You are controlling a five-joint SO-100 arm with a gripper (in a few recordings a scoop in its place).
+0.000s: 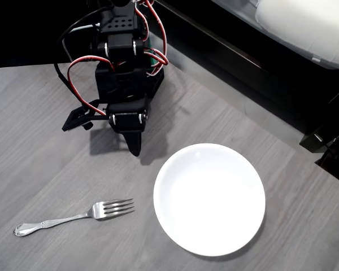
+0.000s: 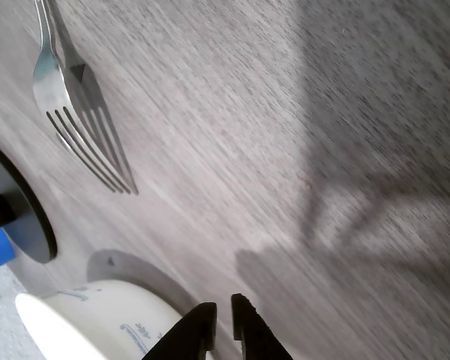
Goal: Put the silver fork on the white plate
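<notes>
- Seen from overhead, the black arm (image 1: 124, 68), strung with red and white cables, reaches in from the top of the grey wood-grain table (image 1: 39, 113); its gripper (image 1: 135, 148) points down toward the bare tabletop.
- The gripper's black fingers (image 2: 244, 334) show at the bottom edge of the wrist view, drawn nearly together with only a thin slit between the tips and nothing held between them.
- The silver fork (image 1: 73, 217) lies flat on the table, well apart from the gripper, below it and to the left in the overhead view, untouched.
- Its four tines point right toward the white plate (image 1: 209, 197), with a strip of bare table between tine tips and rim; the rounded ornate handle end lies toward the left edge of that view.
- In the wrist view the fork (image 2: 75, 105) sits at the upper left, tines angled down and right, its shadow just beside it.
- The white plate rests at the lower right of the overhead view, nothing on it; the gripper tip hangs just above and left of the plate's rim, not over the plate.
- A white cushioned surface (image 1: 305, 25) fills the overhead view's top right corner, beyond the dark table edge.
</notes>
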